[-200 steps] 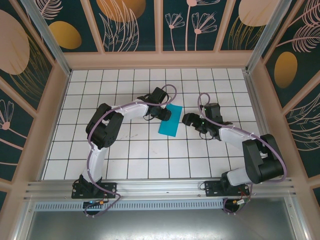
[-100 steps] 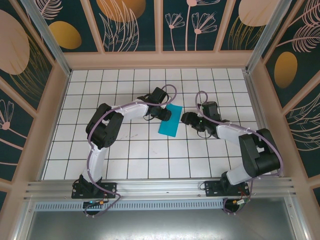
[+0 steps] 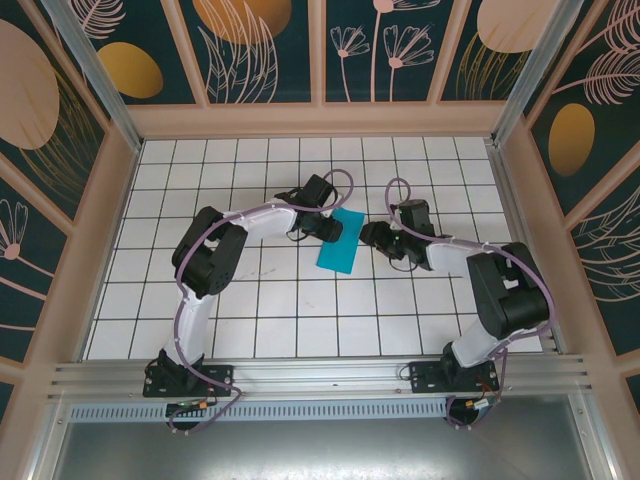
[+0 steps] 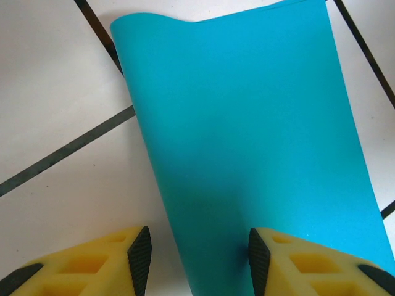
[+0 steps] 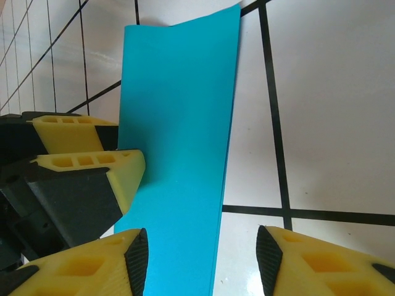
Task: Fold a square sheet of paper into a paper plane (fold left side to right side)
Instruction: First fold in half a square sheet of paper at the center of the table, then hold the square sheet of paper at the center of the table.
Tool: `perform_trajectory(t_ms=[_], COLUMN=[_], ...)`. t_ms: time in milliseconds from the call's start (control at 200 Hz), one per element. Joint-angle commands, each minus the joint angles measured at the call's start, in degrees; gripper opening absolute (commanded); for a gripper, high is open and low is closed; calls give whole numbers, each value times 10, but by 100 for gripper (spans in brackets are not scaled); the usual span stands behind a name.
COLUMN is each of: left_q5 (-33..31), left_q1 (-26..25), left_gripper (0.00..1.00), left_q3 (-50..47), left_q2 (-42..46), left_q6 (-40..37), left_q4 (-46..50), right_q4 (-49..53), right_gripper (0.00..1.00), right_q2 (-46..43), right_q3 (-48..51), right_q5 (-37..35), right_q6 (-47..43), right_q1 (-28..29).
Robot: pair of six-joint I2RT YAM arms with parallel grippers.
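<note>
Brings the right end effector (image 3: 372,236) in from the right over the last second, leftward and slightly away from the arm bases, to a spot just beside the right edge of the paper (image 3: 339,242). Leaves the left end effector (image 3: 330,228) and the paper unmoved. Places the paper near the middle of the tabletop (image 3: 250,290), flat, as a narrow rectangle slanted with its far end leaning right, apparently doubled over once already. Shows, on the right wrist camera, the right end effector (image 5: 202,253) with pads apart at a middling gap, neither wide nor pinched, straddling the long right edge of the paper (image 5: 185,123) and gripping nothing yet. Shows, on the left wrist camera, the left end effector (image 4: 199,259) about half spread too, set on the left edge of the paper (image 4: 247,123), one pad over the paper and the other over bare tabletop. Cannot tell whether that means pressing down or merely hovering. Points to a split of roles for the next crease: left to pin, right to catch the free edge. Calls for a low, shallow reach. Risks sliding or buckling the thin paper instead of lifting a layer.
</note>
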State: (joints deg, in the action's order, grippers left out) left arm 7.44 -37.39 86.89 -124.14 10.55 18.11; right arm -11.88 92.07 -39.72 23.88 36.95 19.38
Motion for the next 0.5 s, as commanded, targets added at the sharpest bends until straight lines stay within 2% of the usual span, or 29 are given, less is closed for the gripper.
perform_trajectory(t_ms=[0, 130, 495], left_q5=[1, 4, 9], left_q1=[5, 5, 5], left_gripper=[49, 49, 49], left_q3=[5, 5, 12], left_q2=[-15, -16, -21], left_q6=[1, 1, 11], left_q4=[12, 12, 12], right_q4=[-22, -23, -28], right_gripper=[49, 44, 44], right_q2=[16, 31, 22], right_q3=[-21, -30, -27], right_q5=[10, 11, -2], right_q6=[9, 10, 20], right_q1=[8, 12, 14])
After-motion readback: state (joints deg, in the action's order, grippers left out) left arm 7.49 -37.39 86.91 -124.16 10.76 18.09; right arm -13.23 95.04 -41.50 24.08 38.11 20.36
